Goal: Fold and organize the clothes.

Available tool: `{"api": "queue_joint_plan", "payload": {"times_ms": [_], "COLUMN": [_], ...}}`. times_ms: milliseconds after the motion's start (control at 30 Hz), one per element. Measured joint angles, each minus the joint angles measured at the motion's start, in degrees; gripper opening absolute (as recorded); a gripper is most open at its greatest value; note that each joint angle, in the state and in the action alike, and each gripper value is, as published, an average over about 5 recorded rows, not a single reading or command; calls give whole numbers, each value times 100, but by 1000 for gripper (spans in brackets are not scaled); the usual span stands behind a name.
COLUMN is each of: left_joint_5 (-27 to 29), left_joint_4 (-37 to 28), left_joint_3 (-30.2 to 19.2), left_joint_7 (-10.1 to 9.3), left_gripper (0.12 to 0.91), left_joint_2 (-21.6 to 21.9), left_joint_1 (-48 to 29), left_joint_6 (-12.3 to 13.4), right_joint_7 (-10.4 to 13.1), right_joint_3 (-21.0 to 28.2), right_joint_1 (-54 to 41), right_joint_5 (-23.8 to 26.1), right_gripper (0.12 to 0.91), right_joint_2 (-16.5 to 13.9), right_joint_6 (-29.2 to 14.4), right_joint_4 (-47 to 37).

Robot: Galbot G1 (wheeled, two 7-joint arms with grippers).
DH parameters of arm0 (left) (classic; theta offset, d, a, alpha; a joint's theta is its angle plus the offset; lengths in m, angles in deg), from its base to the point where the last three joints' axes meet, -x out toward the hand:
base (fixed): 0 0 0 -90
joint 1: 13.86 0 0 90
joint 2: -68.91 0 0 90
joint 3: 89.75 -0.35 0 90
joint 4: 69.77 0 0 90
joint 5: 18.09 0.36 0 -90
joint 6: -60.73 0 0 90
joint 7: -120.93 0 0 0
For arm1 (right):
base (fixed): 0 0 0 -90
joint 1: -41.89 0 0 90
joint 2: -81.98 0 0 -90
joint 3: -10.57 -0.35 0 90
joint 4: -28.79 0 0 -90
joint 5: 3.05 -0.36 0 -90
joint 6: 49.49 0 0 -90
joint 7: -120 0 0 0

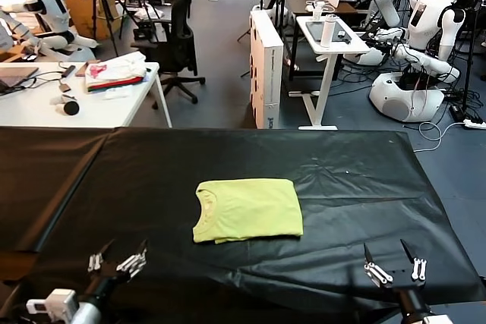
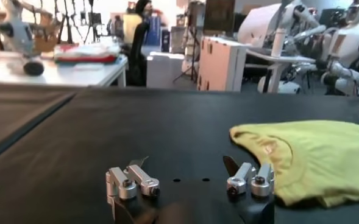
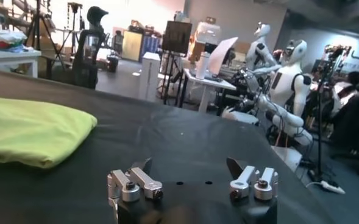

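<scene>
While both arms wait low at the near edge of the bench (image 1: 357, 172), we see the lime T-shirt (image 1: 247, 209) lying folded into a neat rectangle around the middle of the black cover, its round neck turned toward the left edge. Our left gripper (image 1: 117, 260) sits near the near-left corner with its fingers spread apart, touching nothing. Our right gripper (image 1: 394, 262) sits near the near-right corner, likewise spread wide and empty. Both are well apart from the shirt.
</scene>
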Motion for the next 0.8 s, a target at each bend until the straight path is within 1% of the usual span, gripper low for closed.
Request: {"api": "queue_joint_plan", "payload": {"times_ms": [133,367,800], "left_joint_5": [6,7,-24], "left_joint_4": [53,120,184], "left_joint_3": [32,110,223], "left_joint_7": [28,51,36], "left_gripper": [907,907,907], "left_joint_2": [-33,34,57], "left_joint_1": [147,367,480], "left_joint_6": [26,31,-124], "right_joint_7": [-11,-16,25], "right_joint_3": [108,243,308], "right_joint_1": [1,-7,-10], "right_joint_5": [9,-17,27], "right_gripper": [907,907,907], "right_joint_2": [40,61,129], "right_joint_6": [34,96,84], "right_joint_4": [43,51,37]}}
